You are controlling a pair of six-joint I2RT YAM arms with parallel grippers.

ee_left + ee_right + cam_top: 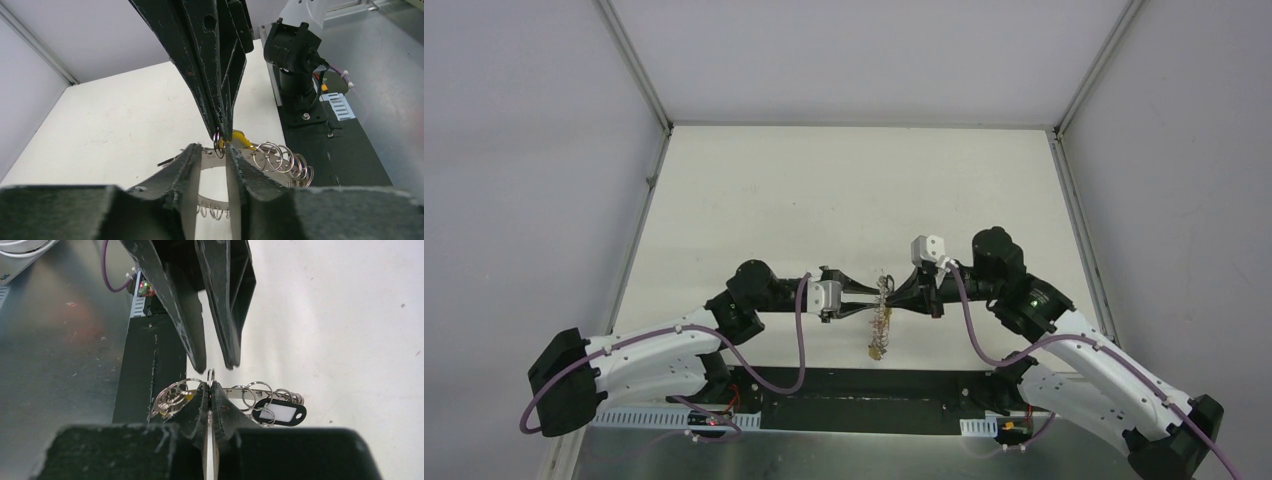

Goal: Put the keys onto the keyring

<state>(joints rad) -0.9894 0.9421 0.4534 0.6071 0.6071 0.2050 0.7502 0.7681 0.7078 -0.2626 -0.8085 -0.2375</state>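
1. Checking the top external view, I see the left gripper and right gripper set tip to tip over the table, well out from the arm bases. The keyring hangs between them as a stiff metal hoop strung with small rings, and its lower end points toward the near edge.
2. Left wrist view: the left fingers stand apart with a clear gap and clamp nothing. The right gripper points in from above, jaws closed on a small loop of the keyring just over that gap. A yellow key head sits beside the loop.
3. Right wrist view: the right fingers press together on the upright loop. The left fingertips hover parted just above it. A black tag with a white label lies among the rings.
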